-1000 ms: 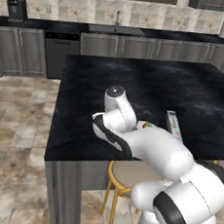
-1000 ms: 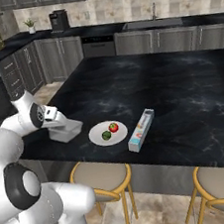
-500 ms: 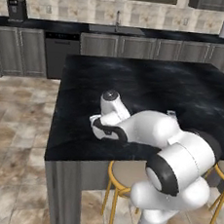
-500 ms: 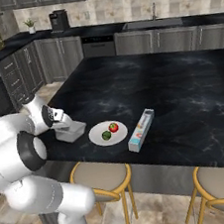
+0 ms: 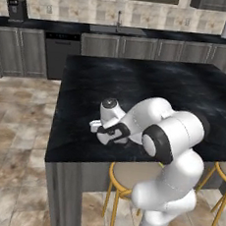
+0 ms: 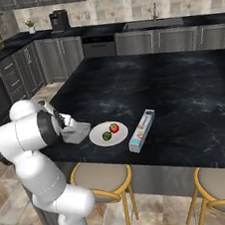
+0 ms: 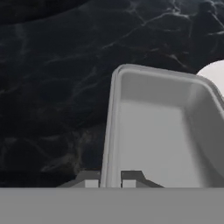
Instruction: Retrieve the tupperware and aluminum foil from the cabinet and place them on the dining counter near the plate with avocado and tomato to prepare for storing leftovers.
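The tupperware (image 7: 162, 131), a shallow grey container, rests low on the black marble dining counter (image 6: 172, 91), just left of the plate (image 6: 100, 133). That white plate carries the green avocado (image 6: 106, 136) and the red tomato (image 6: 114, 128). My gripper (image 7: 109, 178) is shut on the tupperware's near wall, one fingertip on each side of it. From the bases, the gripper (image 6: 66, 130) sits at the tupperware's (image 6: 79, 132) left end near the counter's front edge. The aluminum foil (image 6: 141, 130) lies right of the plate. Grey cabinets are in view at the back.
Round stools (image 6: 100, 179) stand under the counter's front edge. A long back counter with a sink (image 5: 116, 29) and grey doors runs behind, with a coffee machine (image 5: 17, 8) at its left. Tiled floor lies left of the island.
The arm has folded down and inward, bringing the tupperware lower and slightly closer to the plate. The plate and the foil box have stayed put.
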